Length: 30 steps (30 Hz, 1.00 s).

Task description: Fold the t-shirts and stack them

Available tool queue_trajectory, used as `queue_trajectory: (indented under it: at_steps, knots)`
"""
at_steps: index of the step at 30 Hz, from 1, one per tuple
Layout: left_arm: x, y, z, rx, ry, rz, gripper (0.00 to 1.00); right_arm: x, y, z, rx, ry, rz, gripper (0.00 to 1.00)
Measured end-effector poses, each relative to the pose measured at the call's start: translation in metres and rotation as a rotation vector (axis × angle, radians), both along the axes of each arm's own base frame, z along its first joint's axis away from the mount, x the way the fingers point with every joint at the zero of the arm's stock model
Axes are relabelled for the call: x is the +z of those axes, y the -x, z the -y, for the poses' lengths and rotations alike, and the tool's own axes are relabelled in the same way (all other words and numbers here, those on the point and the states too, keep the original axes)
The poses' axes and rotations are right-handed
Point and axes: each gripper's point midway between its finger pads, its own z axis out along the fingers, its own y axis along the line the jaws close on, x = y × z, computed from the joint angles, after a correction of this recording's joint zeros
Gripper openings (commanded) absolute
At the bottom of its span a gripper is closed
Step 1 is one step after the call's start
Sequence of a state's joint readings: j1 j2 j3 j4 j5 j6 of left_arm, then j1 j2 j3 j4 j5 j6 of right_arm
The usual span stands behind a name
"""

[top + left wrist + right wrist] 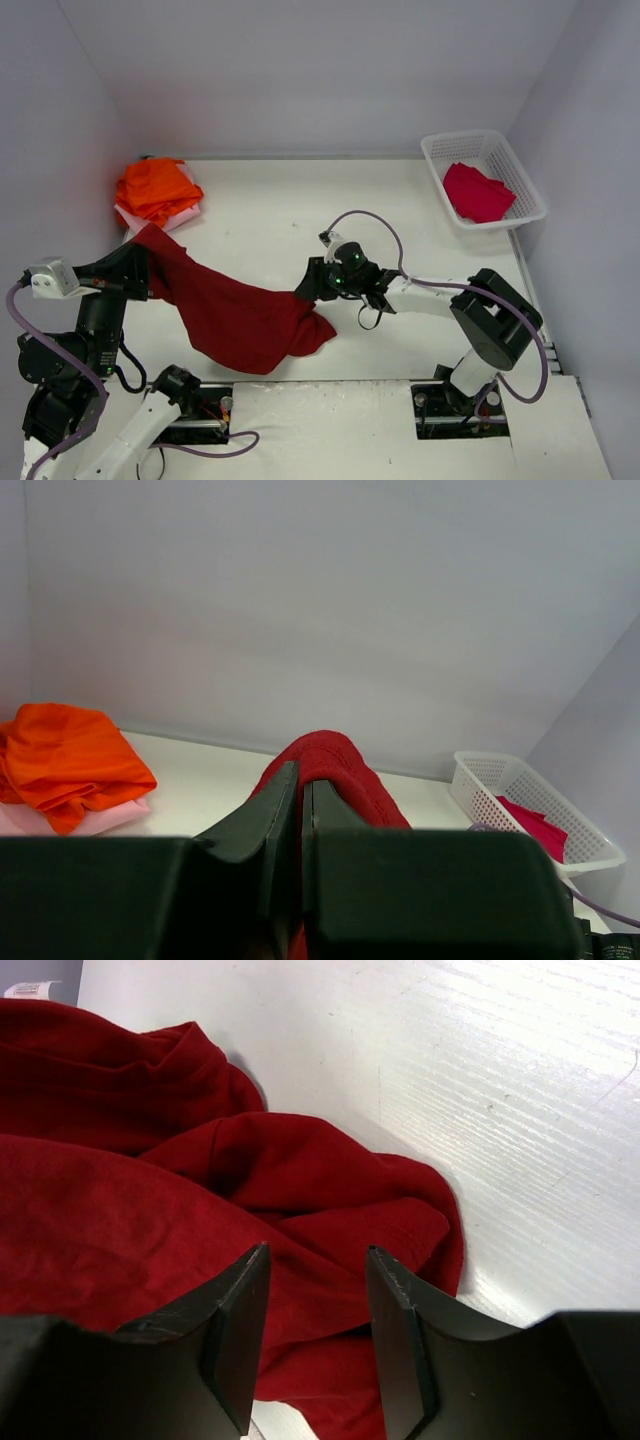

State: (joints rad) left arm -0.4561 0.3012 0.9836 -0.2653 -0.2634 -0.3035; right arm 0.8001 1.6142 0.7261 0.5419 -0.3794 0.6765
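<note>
A large dark red t-shirt (235, 315) hangs from its upper left corner and trails down to the table at the middle. My left gripper (143, 255) is shut on that raised corner; in the left wrist view the cloth (340, 765) bulges over the closed left gripper (300, 775). My right gripper (308, 288) is at the shirt's right edge. Its jaws stand apart in the right wrist view (318, 1252), just over rumpled red cloth (150, 1210), not gripping it. Bright orange t-shirts (155, 188) lie piled on a pale pink t-shirt (125, 215) at the back left.
A white lattice basket (520, 175) at the back right holds a crimson t-shirt (478, 192). Walls close the table in at the left, back and right. The right arm's purple cable (375, 222) loops above the table.
</note>
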Motion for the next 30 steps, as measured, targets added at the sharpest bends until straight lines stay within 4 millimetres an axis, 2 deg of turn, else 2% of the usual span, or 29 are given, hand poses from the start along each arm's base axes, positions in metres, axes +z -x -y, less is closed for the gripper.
queue_trajectory:
  at_steps: [4, 8, 11, 14, 15, 17, 18, 19, 25, 30]
  knots:
    - [0.0, 0.0, 0.0, 0.0, 0.0, 0.0, 0.0, -0.001, 0.0, 0.001, 0.005, 0.007, 0.008, 0.5]
    - [-0.001, 0.0, 0.0, -0.001, 0.003, -0.002, 0.0, -0.004, 0.0, 0.003, 0.009, 0.023, 0.016, 0.51]
    - [-0.005, -0.002, 0.002, -0.003, 0.003, -0.012, 0.0, -0.006, 0.001, 0.004, 0.013, 0.034, 0.015, 0.45]
    - [-0.006, -0.003, 0.002, -0.004, 0.007, -0.015, 0.0, -0.007, 0.001, 0.005, 0.017, 0.042, 0.017, 0.35]
    - [-0.006, -0.003, 0.002, -0.004, 0.007, -0.015, 0.0, -0.007, 0.001, 0.005, 0.018, 0.042, 0.018, 0.25]
    - [-0.006, -0.003, 0.002, -0.005, 0.008, -0.015, 0.0, -0.008, 0.001, 0.006, 0.018, 0.045, 0.02, 0.14]
    - [-0.006, -0.003, 0.002, -0.004, 0.008, -0.015, 0.0, -0.01, 0.002, 0.007, 0.017, 0.049, 0.017, 0.04]
    - [-0.006, -0.003, 0.002, -0.004, 0.008, -0.015, 0.0, -0.012, 0.003, 0.008, 0.015, 0.053, 0.013, 0.0]
    - [-0.006, -0.003, 0.001, 0.001, 0.009, -0.017, 0.0, -0.021, 0.008, 0.017, 0.002, 0.086, -0.006, 0.0]
    - [-0.009, 0.0, -0.003, 0.014, 0.011, -0.022, 0.0, -0.005, 0.003, 0.028, -0.029, 0.103, 0.022, 0.0]
